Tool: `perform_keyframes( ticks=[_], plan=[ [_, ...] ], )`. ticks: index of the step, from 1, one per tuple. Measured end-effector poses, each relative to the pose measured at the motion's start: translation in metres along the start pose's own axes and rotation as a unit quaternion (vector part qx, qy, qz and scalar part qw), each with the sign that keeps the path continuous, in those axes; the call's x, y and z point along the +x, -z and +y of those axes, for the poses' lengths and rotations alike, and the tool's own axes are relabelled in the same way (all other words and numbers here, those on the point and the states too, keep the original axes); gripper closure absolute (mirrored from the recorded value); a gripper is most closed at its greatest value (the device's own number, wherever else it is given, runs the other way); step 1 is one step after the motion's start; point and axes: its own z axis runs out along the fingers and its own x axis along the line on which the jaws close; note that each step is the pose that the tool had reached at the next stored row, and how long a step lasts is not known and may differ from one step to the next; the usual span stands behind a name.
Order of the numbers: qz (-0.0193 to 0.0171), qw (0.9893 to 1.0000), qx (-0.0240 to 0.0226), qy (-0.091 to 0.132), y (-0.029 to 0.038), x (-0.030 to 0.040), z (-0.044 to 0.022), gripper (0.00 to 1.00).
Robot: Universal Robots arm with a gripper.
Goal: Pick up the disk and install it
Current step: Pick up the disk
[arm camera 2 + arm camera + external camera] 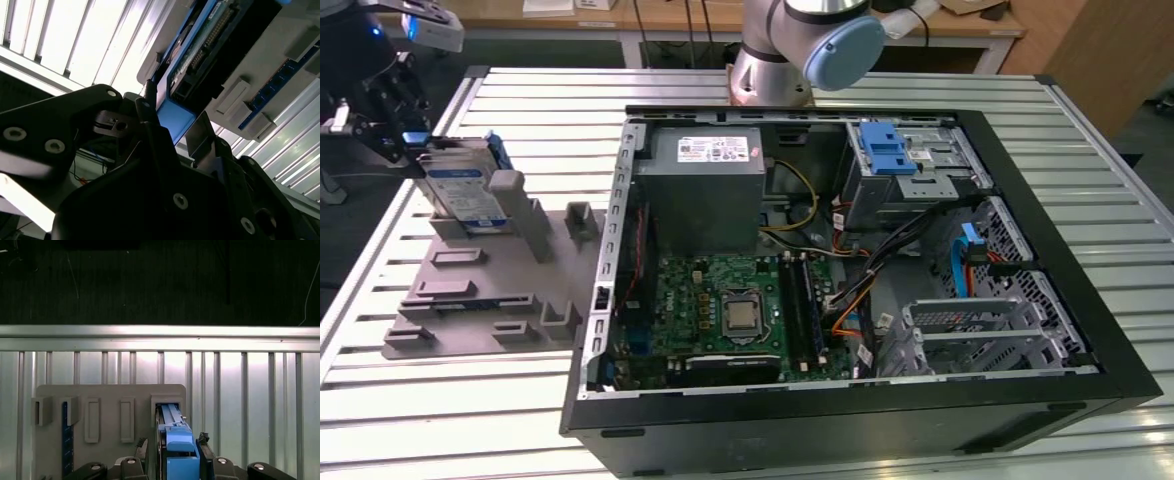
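Gripper (172, 440) straddles the upright disk (171, 417) in the grey holder (110, 395), clamped or not I cannot tell; best centred squarely, then pulled straight out of the slot.

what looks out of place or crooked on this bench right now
Nothing stands out. The silver rectangular disk in its blue frame stands on edge in the grey slotted holder, with the black gripper at its blue end.
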Motion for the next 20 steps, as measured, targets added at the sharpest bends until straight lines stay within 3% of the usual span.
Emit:
perform_keyframes(
  ticks=[15, 20],
  plan=[
    [0.0, 1.0, 0.0001, 0.0, -0.0008, -0.0017, 0.0, 0.5],
    [0.0001, 1.0, 0.0, 0.0, -0.0008, -0.0017, 0.0, 0.6]
  ],
)
